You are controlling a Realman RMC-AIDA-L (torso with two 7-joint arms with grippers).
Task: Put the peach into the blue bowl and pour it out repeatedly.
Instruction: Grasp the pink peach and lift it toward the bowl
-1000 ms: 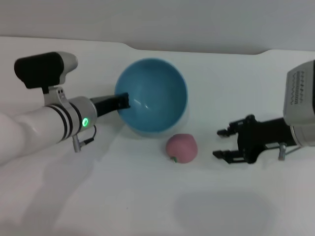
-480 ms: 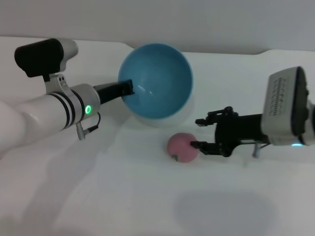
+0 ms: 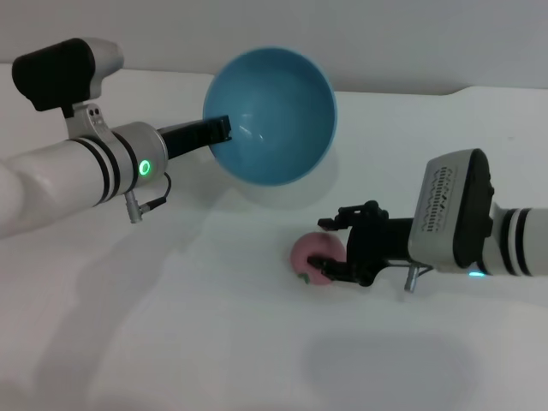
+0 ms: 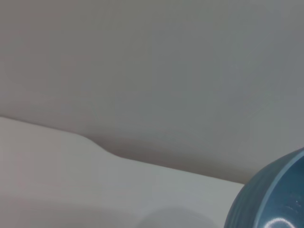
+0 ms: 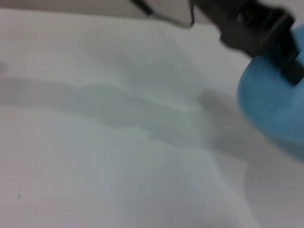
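A robot test bench or lab is showing here, a plain smooth white table (image 3: 214, 342) lying under two robot arms, a bare grey wall (image 3: 385, 34) standing behind it.

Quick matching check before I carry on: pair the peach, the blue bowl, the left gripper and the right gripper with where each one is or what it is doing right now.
Things:
1. peach
2. blue bowl
3. left gripper
4. right gripper

States:
A. clamped on the bowl's rim
B. lying on the white table
C. fingers part open, one over the fruit and the other past its back edge
D. lifted off the table, tipped with its empty inside facing the head camera

Pairs: 1-B, 2-D, 3-A, 4-C
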